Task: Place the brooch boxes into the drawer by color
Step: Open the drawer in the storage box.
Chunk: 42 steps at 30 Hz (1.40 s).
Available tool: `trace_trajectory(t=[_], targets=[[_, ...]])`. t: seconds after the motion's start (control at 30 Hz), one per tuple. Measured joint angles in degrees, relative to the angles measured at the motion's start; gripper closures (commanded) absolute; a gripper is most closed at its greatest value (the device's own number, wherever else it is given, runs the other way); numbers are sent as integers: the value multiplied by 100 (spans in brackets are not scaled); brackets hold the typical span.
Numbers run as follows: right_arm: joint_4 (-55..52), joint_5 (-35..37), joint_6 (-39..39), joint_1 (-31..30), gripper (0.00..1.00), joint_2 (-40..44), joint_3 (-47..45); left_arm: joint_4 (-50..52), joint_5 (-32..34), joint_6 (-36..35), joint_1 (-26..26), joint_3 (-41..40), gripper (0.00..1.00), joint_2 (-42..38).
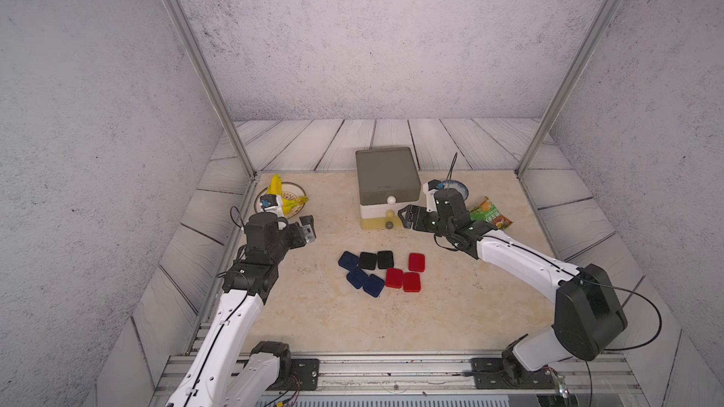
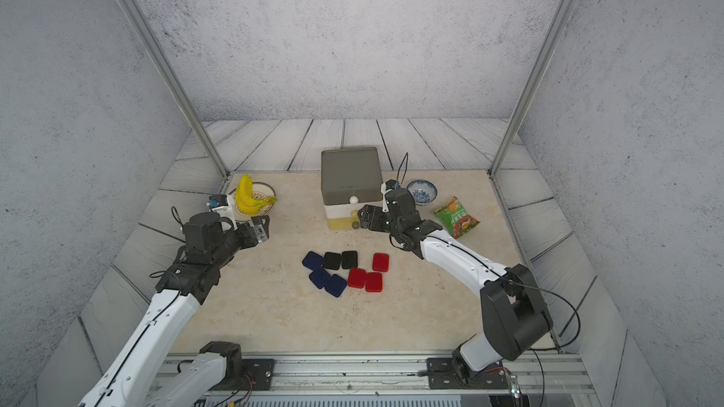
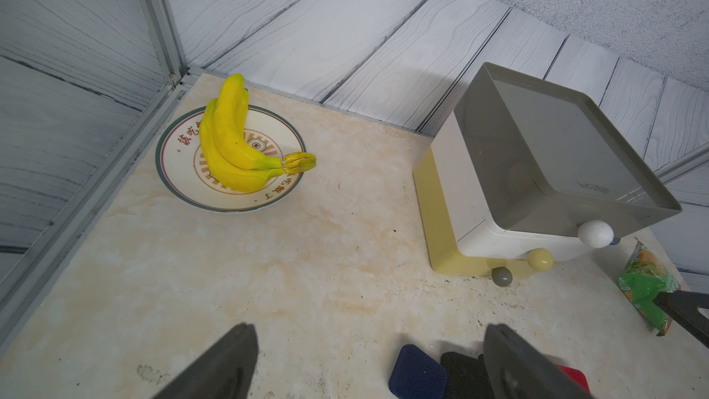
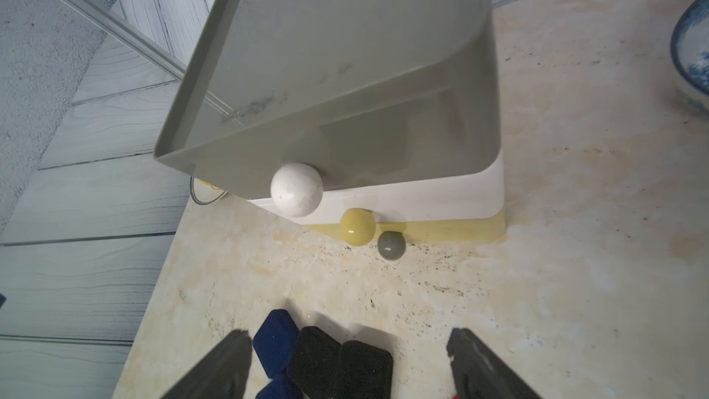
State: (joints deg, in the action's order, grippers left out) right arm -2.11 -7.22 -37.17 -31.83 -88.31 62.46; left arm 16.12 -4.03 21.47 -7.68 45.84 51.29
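- Bowl (image 4: 690, 55): cut by the right edge, right wrist view.
- 1 red brooch box (image 3: 573, 376): mostly behind a blurred finger (image 3: 518, 362), lower right, left wrist view.

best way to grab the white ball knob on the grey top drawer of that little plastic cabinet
I'd take the white ball knob itself, coming straight at the front of the grey top drawer, jaws closing on the ball's two sides. It is the only part standing proud of that flat front, and the yellow ball knob sits lower, out of the way.
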Motion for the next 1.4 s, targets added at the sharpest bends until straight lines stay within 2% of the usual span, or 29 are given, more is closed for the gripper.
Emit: trace_trajectory(t=[0.4, 0.63, 1.03, 1.2, 1.4], targets=[[398, -59, -378, -103, 24, -1012, 922, 83, -52, 42, -11, 20, 2, 109], [520, -83, -479, -129, 36, -1318, 1217, 83, -50, 20, -11, 20, 2, 127], [535, -66, -555, -164, 75, -1473, 1331, 81, -50, -52, -11, 31, 2, 232], [612, -63, -553, -170, 77, -1458, 1270, 85, -52, -55, -11, 50, 2, 238], [870, -61, -546, -240, 78, -1080, 723, 107, -83, -52, -11, 63, 2, 232]])
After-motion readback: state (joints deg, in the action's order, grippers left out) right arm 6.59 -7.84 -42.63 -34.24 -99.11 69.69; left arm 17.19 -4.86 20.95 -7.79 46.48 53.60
